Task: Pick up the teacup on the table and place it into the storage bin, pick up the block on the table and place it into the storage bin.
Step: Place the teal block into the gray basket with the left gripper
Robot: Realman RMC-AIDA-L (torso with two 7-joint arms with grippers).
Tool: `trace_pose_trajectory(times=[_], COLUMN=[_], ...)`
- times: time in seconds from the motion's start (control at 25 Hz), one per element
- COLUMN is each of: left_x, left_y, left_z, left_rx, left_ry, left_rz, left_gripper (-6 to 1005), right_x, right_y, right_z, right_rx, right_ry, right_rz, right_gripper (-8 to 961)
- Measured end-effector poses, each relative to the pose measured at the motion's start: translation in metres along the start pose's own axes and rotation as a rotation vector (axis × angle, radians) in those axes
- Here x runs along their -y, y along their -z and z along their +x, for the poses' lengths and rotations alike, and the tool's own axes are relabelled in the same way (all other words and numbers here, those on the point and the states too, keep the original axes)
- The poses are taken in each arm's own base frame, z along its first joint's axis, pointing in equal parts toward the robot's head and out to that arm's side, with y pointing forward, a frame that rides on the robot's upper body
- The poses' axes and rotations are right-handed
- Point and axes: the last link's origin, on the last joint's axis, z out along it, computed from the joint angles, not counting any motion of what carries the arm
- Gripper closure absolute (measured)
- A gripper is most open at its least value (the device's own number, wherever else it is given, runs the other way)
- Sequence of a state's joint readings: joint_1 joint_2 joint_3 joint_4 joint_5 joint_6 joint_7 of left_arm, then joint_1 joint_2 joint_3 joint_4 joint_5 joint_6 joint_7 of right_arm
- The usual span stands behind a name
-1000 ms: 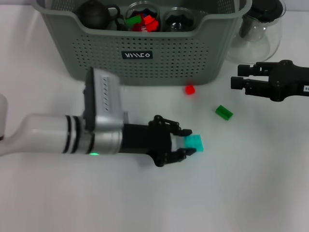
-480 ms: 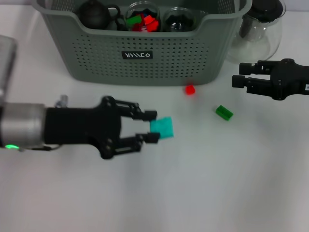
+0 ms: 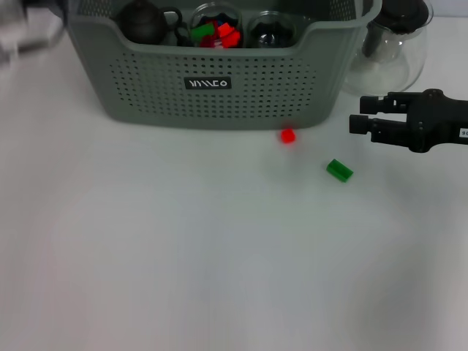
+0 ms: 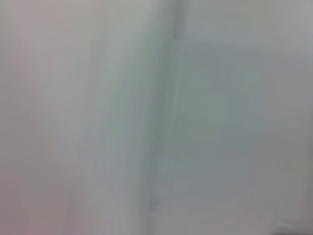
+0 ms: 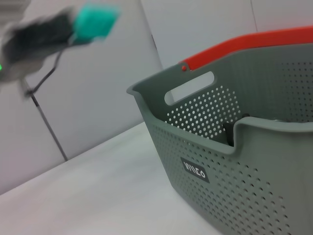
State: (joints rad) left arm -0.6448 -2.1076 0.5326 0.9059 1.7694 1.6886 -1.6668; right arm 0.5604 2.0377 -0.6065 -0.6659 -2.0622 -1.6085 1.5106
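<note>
White table (image 3: pixel 183 278) fills most of the head view. Storage bin (image 3: pixel 219 88) sits at the top centre of that frame, grey-green, perforated walls, dark logo plate on its front wall; the right wrist view shows the same bin (image 5: pixel 254 161) with a red handle (image 5: pixel 249 46) along its far rim. Inside the bin, along the upper edge of the head view: dark teapot (image 3: pixel 142 20) at left, a glass cup with red and green blocks (image 3: pixel 214 31) in the middle, another glass cup (image 3: pixel 270 29) to its right. Clear glass pitcher (image 3: pixel 391 44) with dark lid stands upper right, just beside the bin's right end.

Right gripper (image 3: pixel 358 121) hovers at the right edge of the head view, fingers close together with a narrow gap, nothing between them.

Left gripper (image 5: pixel 73 34) shows only in the upper left of the right wrist view, blurred, raised above the table, clamped on a teal block (image 5: pixel 95 22). Left wrist view is blur only.

Green block (image 3: pixel 338 170) lies on the table right of centre. Small red block (image 3: pixel 287 135) lies just in front of the bin's front wall.
</note>
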Motion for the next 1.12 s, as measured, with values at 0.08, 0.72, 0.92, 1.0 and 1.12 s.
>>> trace_pose_trajectory(times=[0.08,0.72,0.92,1.0,1.12], left_x=[0.019,0.073,0.065,0.062,0.054], left_y=[-0.013,-0.120,-0.128,-0.124,-0.108], left_z=[0.019,0.001,-0.001,0.005,0.025], left_rx=[0.044,0.722,0.735,0.697,0.563], left_ry=[0.034,-0.011,-0.017,0.007,0.045], left_rz=[0.070,0.569,0.550,0.536,0.495], left_gripper=[606,625,594,582,433], right_x=[0.000,-0.002,-0.002,-0.001,-0.002], right_y=[-0.001,-0.004,-0.004,-0.004,-0.004], right_z=[0.000,-0.001,-0.001,-0.001,0.000], right_rx=[0.000,0.002,0.002,0.002,0.002], right_ry=[0.001,0.005,0.005,0.005,0.003], right_rz=[-0.002,-0.007,-0.007,-0.006,-0.008], right_gripper=[483,488,490,490,491])
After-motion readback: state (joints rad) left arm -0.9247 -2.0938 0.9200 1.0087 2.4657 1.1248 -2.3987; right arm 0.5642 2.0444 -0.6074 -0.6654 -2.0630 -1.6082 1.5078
